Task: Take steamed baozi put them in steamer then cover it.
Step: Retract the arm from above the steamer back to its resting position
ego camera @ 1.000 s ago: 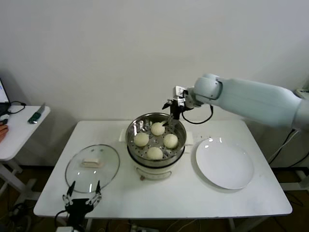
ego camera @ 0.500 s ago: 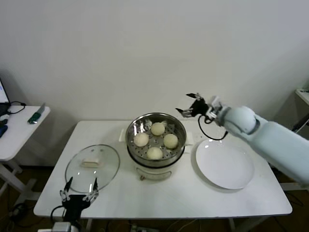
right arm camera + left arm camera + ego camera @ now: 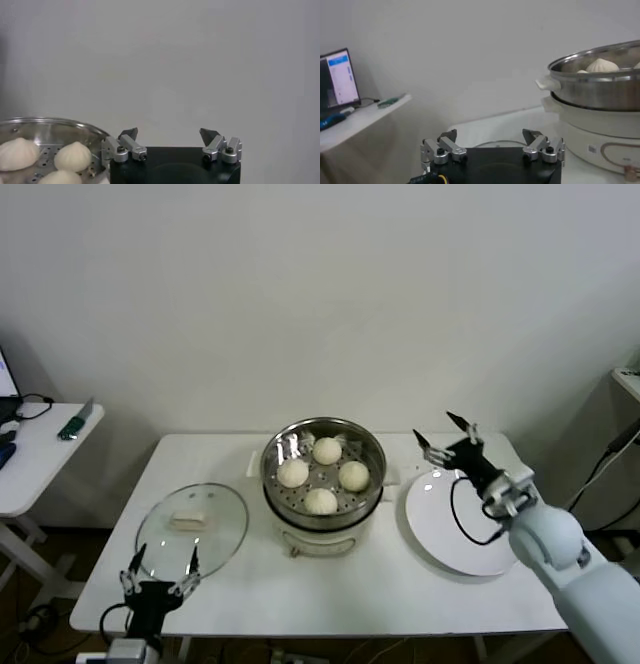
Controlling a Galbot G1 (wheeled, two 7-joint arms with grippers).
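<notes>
You had all four buns sitting in the steamer at the middle of the table, so by my reading only the covering was left. The lid lay flat on the table to the left of the steamer, just beside its pot base, with its whitish handle at the centre and the handle's long axis running roughly left to right.

Your left tool hung at the near left edge of the table, at the near rim of the lid, its fingers spread wide and holding nothing. From it the lid's handle lay straight ahead, on the far side, and slightly right. In the left wrist view the left tool showed the same wide spread, with the steamer off to its right and two buns showing over the rim.

Your right tool stood over the far edge of the white plate, right of the steamer, also wide and empty; the right wrist view showed the right tool gaping, with the buns in the steamer off to its left.

The left arm was clearly the nearer to the lid; the right had the steamer between it and the lid. I judged the coming move turned on bringing the left tool forward over the handle and closing across its short side.
</notes>
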